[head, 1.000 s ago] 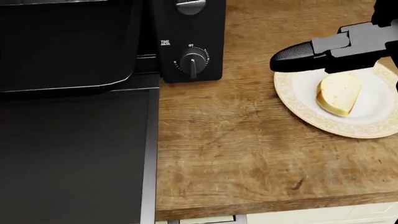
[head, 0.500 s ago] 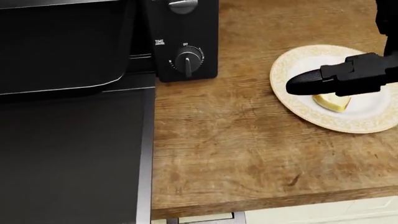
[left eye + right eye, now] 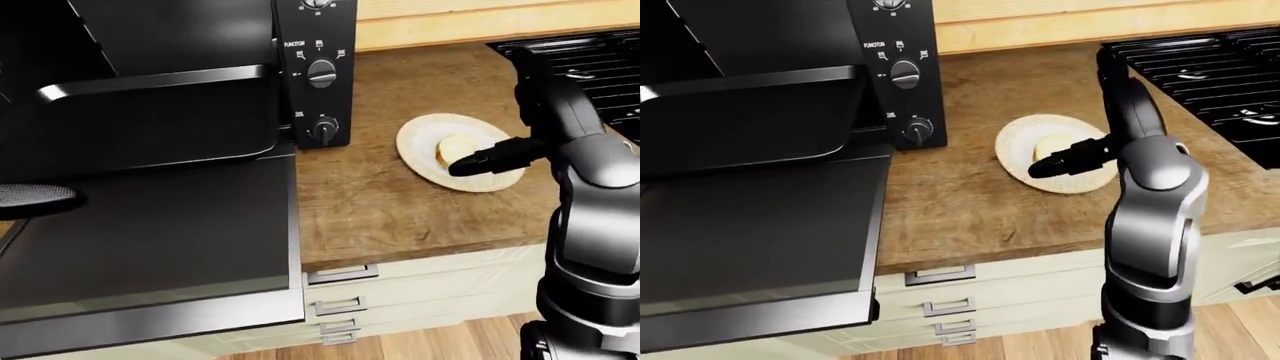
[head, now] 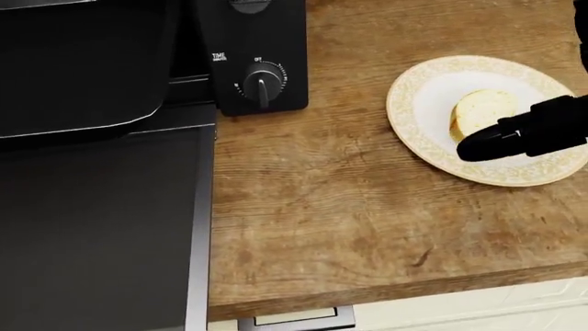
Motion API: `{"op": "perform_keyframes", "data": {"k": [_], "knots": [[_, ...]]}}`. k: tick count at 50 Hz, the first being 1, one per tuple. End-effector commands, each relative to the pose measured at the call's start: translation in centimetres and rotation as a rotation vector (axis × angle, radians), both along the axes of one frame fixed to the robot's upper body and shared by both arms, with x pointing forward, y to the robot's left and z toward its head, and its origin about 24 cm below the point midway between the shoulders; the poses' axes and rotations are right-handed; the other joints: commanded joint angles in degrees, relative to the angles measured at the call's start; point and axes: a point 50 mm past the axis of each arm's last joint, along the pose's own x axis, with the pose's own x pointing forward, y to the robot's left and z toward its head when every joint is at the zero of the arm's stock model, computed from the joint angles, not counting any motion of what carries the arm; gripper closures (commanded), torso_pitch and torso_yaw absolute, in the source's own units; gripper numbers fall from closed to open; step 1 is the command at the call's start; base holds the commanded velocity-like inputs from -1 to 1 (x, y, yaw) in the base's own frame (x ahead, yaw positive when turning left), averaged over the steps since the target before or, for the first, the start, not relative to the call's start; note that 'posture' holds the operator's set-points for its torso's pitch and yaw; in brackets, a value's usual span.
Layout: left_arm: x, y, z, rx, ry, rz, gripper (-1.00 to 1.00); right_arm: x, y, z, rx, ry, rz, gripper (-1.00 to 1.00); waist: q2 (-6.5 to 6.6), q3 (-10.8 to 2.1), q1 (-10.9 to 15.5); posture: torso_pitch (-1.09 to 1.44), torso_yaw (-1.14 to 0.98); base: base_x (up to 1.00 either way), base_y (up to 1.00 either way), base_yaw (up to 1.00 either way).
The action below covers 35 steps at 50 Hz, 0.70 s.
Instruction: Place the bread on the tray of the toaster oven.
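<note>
The bread [image 4: 482, 110] lies on a gold-rimmed plate [image 4: 418, 131] on the wooden countertop [image 4: 322, 207], right of the toaster oven [image 3: 200, 112]. The right hand [image 4: 515, 138] hovers just over the bread's near edge — fingers seemingly extended, not gripping. Left hand [image 3: 35, 199] — a blur at far left; grip unclear. The oven door [image 3: 150, 240] hangs open.
</note>
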Motion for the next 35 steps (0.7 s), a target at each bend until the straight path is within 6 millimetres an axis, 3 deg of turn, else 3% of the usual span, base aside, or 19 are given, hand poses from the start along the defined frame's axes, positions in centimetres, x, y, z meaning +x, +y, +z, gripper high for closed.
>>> {"op": "perform_keyframes", "data": {"k": [1,5,15,35], "knots": [[-0.5,0.0,0.8,0.017,-0.059,0.016,-1.0,-0.1,0.1,2.0,-0.05,-0.079,0.004,-1.0,-0.01,-1.23,0.05,0.0,0.0,0.0,0.0,0.0],[-0.7,0.2,0.7,0.017,-0.057,0.022,-1.0,1.1,-0.2,2.3,-0.054,-0.063,0.007,-1.0,0.1,-1.27,-0.06,0.0,0.0,0.0,0.0,0.0],[-0.6,0.1,0.5,0.019,-0.051,0.02,-1.0,2.7,-0.8,0.8,-0.093,0.041,0.015,-1.0,-0.02,-1.41,0.02,0.0,0.0,0.0,0.0,0.0],[-0.4,0.2,0.3,0.013,-0.048,0.021,-1.0,3.5,-1.1,-0.3,-0.148,0.132,0.022,-1.0,0.11,-1.31,-0.1,0.0,0.0,0.0,0.0,0.0]]}}
